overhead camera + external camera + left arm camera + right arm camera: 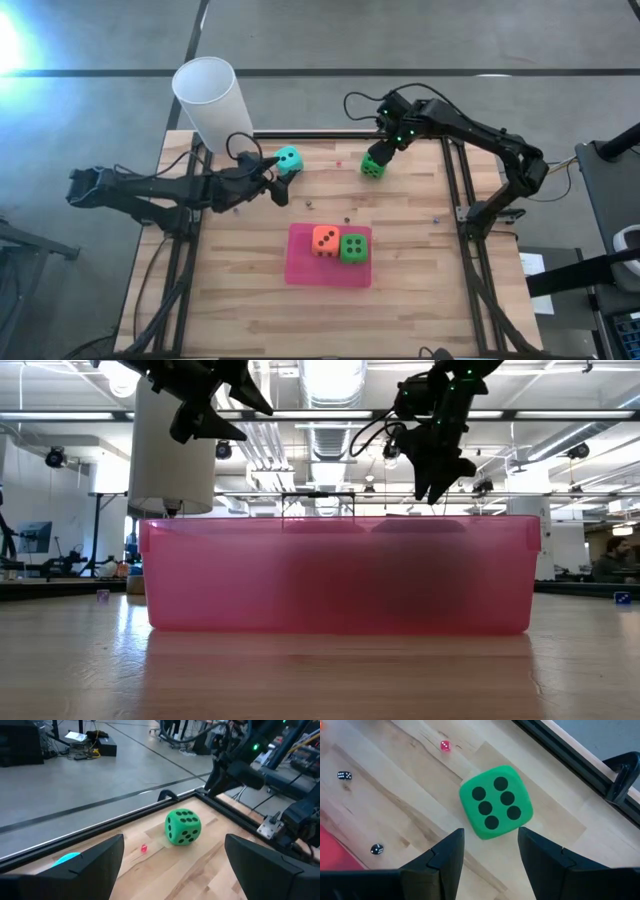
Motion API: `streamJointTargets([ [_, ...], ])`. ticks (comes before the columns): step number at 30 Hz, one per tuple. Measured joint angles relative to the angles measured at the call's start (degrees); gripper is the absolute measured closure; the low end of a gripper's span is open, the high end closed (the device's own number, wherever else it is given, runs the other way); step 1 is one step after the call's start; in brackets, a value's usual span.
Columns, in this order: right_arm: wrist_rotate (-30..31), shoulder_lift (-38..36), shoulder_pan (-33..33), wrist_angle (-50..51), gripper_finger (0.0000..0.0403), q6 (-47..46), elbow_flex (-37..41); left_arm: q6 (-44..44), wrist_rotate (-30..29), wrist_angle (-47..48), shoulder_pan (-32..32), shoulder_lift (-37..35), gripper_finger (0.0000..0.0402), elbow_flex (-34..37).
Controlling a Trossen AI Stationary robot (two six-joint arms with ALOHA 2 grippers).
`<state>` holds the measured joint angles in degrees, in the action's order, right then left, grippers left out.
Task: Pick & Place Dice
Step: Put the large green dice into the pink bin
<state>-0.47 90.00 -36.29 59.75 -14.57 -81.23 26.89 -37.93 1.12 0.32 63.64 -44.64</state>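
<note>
A teal die (288,160) lies on the wood near the table's far edge. My left gripper (277,176) hovers open beside it; in the left wrist view only a sliver of this die (67,858) shows past one finger. A green die (373,165) (495,802) lies farther right, six pips up. My right gripper (385,140) (490,840) hangs partly open above it, both fingers clear of it. The left wrist view also shows this green die (182,826). An orange die (324,240) and a second green die (353,247) sit side by side in the pink tray (300,265).
A tall white cup (210,100) stands at the far left corner, close to my left arm. Tiny dice lie scattered on the wood: a pink one (445,745) and two black ones (343,775) (377,849). A black frame (455,170) edges the table. The pink tray's wall (340,575) fills the low view.
</note>
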Motion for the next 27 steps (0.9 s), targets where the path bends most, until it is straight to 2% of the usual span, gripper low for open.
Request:
streamJointTargets([
  [27, 0.0, 0.0, 0.0, -0.1, 0.0218, -0.8, 0.0, 0.2, 0.0, 0.4, 0.0, 0.0, 0.0045, 0.0],
])
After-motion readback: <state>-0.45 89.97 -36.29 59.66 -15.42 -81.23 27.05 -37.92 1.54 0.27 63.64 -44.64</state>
